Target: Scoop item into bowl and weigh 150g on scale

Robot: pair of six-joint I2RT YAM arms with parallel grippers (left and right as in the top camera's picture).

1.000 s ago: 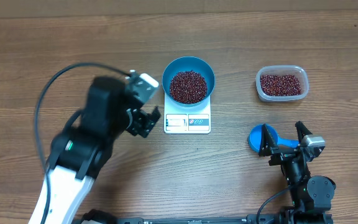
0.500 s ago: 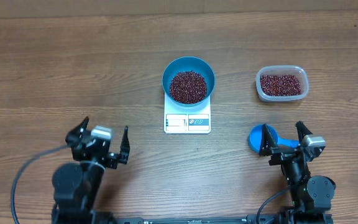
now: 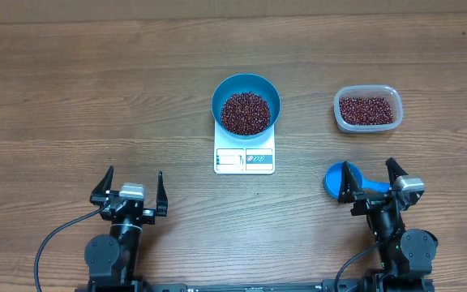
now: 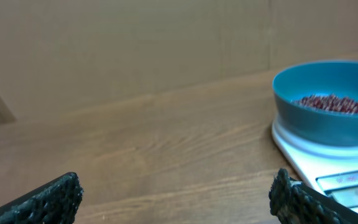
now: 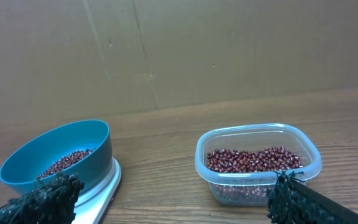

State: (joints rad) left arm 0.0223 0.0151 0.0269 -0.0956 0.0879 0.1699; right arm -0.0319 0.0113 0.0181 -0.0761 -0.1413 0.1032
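Note:
The blue bowl sits on the white scale at the table's centre, holding a heap of red-brown beans. It also shows in the left wrist view, bowl on scale, and in the right wrist view, bowl. More beans fill a clear tub. My left gripper is open and empty at the front left, well clear of the scale. My right gripper is open at the front right, above a blue scoop.
The clear tub stands at the back right, beyond the right gripper. A cardboard wall closes off the far side of the table. Bare wooden tabletop stretches across the left half.
My left arm has pulled back from beside the scale to the front left edge and settled there with its jaws open. The right arm, bowl and tub have not moved.

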